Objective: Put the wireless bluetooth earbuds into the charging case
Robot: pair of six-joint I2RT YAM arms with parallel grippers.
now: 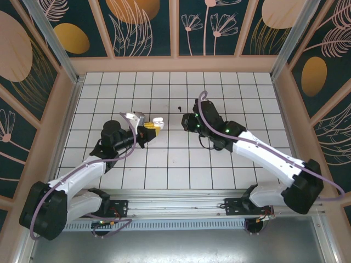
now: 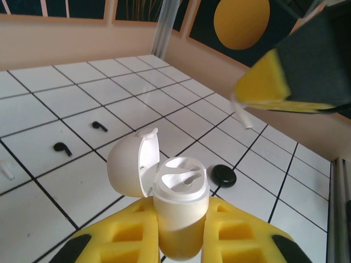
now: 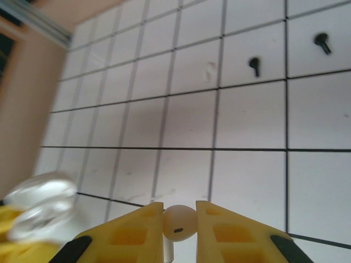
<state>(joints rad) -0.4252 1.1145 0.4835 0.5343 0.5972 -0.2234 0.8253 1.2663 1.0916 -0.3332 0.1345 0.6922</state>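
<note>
While the left gripper (image 2: 178, 233) is clamped on the charging case (image 2: 180, 192), its yellow fingers (image 2: 118, 233) press the white body from both sides and hold it upright above the tiled table (image 2: 49, 93). The lid (image 2: 129, 167) is swung open to the left, so the white moulded sockets inside are exposed.

Right gripper (image 3: 180, 213): closed on a white earbud (image 3: 178, 223). The head is pinched between the two pads and the stem runs down past the bottom edge. A small dark slot on the head faces the right wrist camera. The case (image 3: 41, 211) sits at lower left there, badly blurred.

Left wrist view: the right gripper (image 2: 285, 76) hangs up and to the right of the case, apart from it. The earbud's stem (image 2: 244, 115) pokes down below the pads.

Top view: the grippers face each other near the table's middle. The left gripper (image 1: 149, 129) has the case (image 1: 158, 120) at its tip. The right gripper (image 1: 187, 121) is just to its right, with a gap between them.

Black buds: two, lying loose on the tiles, touched by neither gripper. One (image 2: 62, 148) and the other (image 2: 99, 126) sit in neighbouring tiles beyond and left of the case. The right wrist view shows the pair (image 3: 254, 64) (image 3: 322, 41) well ahead of the fingers.

A small glossy black oval piece (image 2: 224, 175) lies on a grid line just behind the case, to its right.
</note>
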